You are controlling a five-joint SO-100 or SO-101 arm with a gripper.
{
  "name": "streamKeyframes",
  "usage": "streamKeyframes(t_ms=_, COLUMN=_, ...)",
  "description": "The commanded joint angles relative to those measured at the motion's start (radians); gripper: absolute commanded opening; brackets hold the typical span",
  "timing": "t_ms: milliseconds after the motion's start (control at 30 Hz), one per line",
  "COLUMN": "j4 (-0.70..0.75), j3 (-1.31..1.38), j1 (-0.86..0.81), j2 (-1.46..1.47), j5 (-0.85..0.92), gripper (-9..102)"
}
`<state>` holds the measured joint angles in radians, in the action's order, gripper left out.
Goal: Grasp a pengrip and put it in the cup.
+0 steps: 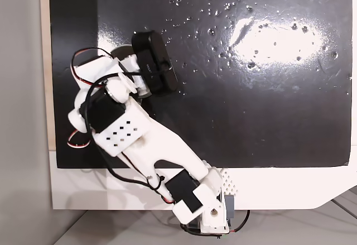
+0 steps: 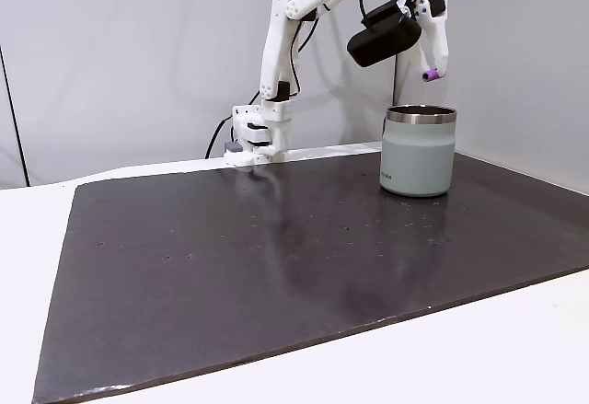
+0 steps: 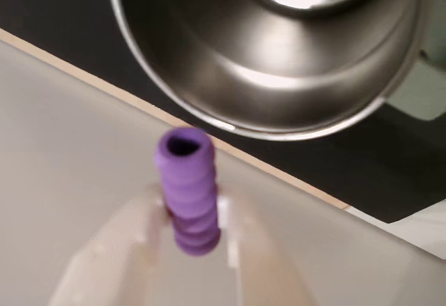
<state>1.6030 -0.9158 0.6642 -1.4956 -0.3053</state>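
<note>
Side fixed view: the cup is sitting on the mat at right of frame, near the mat's far edge. My base is standing at the far edge, left of the cup. My gripper is hanging at upper right, above the cup's rim, with the pengrip pinched at its tip.

Wrist view: the pengrip is sitting low centre between my fingers. The cup is lying across the top of frame, above and right of it.
</note>
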Motion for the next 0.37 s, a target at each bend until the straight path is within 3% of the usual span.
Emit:
streamKeyframes(t_ms=0, j4=-0.021, j3=-0.020, j1=-0.009, j2=-0.081, j5=-0.012, gripper=13)
streamKeyframes(t_ms=333, j4=-0.028, j3=-0.023, j1=-0.015, j2=-0.086, j5=-0.032, gripper=15)
